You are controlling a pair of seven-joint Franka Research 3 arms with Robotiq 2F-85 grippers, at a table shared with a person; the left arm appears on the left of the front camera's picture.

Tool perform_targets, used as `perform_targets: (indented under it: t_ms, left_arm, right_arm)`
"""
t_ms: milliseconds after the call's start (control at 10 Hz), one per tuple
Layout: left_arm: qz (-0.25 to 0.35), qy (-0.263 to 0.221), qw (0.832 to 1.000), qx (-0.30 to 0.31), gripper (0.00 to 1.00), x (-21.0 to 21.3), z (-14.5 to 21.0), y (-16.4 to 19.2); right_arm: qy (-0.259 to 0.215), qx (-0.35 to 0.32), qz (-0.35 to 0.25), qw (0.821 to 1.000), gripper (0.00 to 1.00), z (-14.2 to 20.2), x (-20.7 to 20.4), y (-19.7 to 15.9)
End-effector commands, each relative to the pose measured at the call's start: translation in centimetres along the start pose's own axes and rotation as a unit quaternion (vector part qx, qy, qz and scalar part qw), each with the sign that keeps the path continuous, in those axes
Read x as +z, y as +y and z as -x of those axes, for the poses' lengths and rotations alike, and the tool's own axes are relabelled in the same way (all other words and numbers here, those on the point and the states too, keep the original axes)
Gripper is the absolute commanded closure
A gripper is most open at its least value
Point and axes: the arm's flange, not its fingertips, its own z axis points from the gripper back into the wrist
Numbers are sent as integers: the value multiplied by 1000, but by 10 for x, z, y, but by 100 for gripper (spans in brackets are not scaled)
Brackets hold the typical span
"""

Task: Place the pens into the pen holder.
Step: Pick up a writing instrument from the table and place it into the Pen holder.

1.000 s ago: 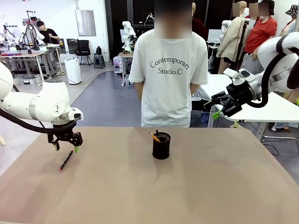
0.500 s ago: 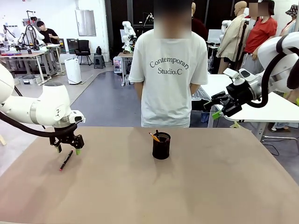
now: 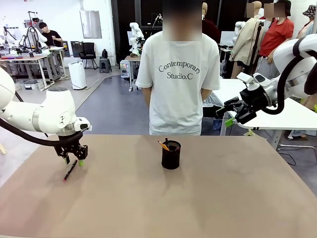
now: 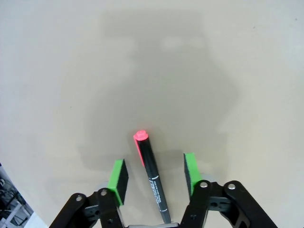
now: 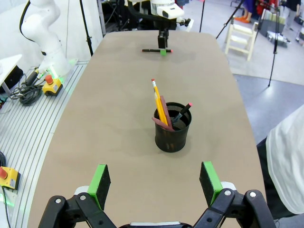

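A black pen (image 3: 70, 169) with red ends is seen lying flat on the table (image 3: 208, 198), near its left edge in the front view. The left gripper (image 3: 73, 159) is lowered over the pen's far end, right at the table surface. In the left wrist view the pen (image 4: 153, 183) lies between the two green pads (image 4: 117, 181), which stand part-way apart on either side of it; a gap is visible between each pad and the barrel, so the pen is straddled but not gripped. Whether the fingertips touch the table cannot be told from these views.

The holder (image 3: 171, 154) stands upright near the middle of the table, well apart from the loose pen. From the right wrist view, a yellow pencil (image 5: 159, 106), a reddish-pink pen (image 5: 166, 113) and what appears to be another dark pen with a red tip (image 5: 182, 112) are seen leaning inside the holder (image 5: 172, 132).

The right gripper (image 3: 231, 114) is held high, off the table's right far side, with its jaws wide apart and nothing between them. A person (image 3: 178, 74) in a white T-shirt stands at the far edge.
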Motion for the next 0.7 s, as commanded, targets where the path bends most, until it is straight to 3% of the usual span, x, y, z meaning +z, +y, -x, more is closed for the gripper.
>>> perform_targets:
  t_ms: [0, 600]
  left_arm:
    - [-1, 5, 1000, -6, 96, 2, 7, 2]
    - [-3, 6, 1000, 0, 100, -3, 8, 5]
  right_arm:
    - [-3, -1, 1, 1000, 0, -4, 0, 0]
    - [-3, -1, 1, 1000, 0, -4, 0, 0]
